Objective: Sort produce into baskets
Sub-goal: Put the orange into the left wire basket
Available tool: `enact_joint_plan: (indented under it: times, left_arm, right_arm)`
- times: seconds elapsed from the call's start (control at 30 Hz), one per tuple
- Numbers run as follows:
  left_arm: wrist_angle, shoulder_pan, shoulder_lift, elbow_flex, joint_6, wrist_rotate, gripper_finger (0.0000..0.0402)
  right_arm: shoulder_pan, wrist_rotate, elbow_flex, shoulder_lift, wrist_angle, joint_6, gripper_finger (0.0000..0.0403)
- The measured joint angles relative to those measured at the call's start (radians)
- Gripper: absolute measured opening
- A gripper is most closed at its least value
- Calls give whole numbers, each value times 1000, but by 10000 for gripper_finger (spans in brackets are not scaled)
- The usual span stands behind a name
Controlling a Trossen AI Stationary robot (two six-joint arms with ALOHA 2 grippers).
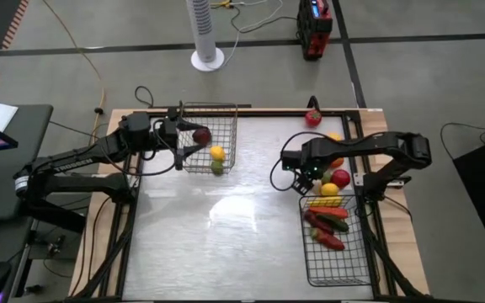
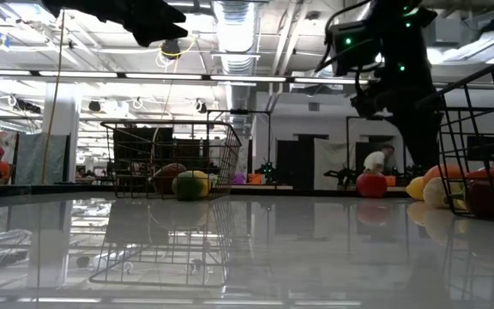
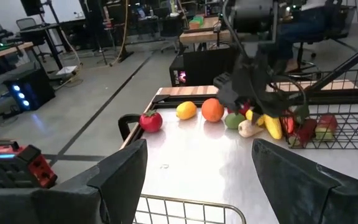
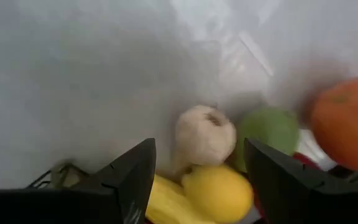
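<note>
My right jaws [image 4: 197, 180] are standing apart with nothing between them, hovering low over the loose pile of produce at the far right of the table [image 1: 226, 244]. Just ahead of them a pale, cream-coloured bulb [image 4: 205, 134] is sitting on the table, touching a round yellow piece [image 4: 218, 191] and lying beside a round green one [image 4: 270, 129]; an orange ball [image 4: 345, 123] is resting just beyond the green one. From above, this pile is lying right at the far end of the dark wire basket [image 1: 337, 252], which is holding a yellow piece, long red pieces and a long green piece. A small red piece [image 1: 312, 117] with a green top is standing apart from the rest, near the table's far edge.

My left jaws [image 3: 197, 180] are also spread wide and gripping nothing, hanging above the rim of the silvery wire basket [image 1: 209, 139] at the far left of the table. That basket is holding a maroon round piece [image 1: 201, 135], a yellow round piece [image 1: 217, 153] and a green one [image 1: 216, 167], in a line from its middle to its near edge.

In the level view, the silvery basket's produce is showing as a tight cluster on the glossy table, which is mirroring the mesh. I am not finding any readable labels or writing on the produce or the baskets.
</note>
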Motion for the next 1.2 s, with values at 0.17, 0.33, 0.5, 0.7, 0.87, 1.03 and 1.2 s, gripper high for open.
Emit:
enact_joint_plan:
  times: [0.17, 0.33, 0.5, 0.7, 0.87, 1.03, 1.2]
  left_arm:
    - [6, 0, 0, 0, 0, -1, 279]
    - [-2, 0, 0, 0, 0, -1, 279]
    - [-4, 0, 0, 0, 3, -2, 279]
    - [-5, 0, 0, 0, 4, -3, 279]
    - [-7, 0, 0, 0, 6, -16, 279]
    - [-23, 0, 0, 0, 37, 7, 279]
    - [-7, -1, 20, 1, 40, 79, 279]
  right_arm:
    - [30, -16, 1, 60, -3, -29, 271]
    - [46, -33, 1, 131, -27, -65, 276]
    - [45, 54, 8, 177, -19, -68, 291]
    - [38, 89, 60, 154, -44, -80, 297]
    - [44, 108, 83, 93, -48, -77, 297]
    - [67, 111, 85, 31, -47, -43, 297]
    - [121, 63, 135, -38, -119, 55, 297]
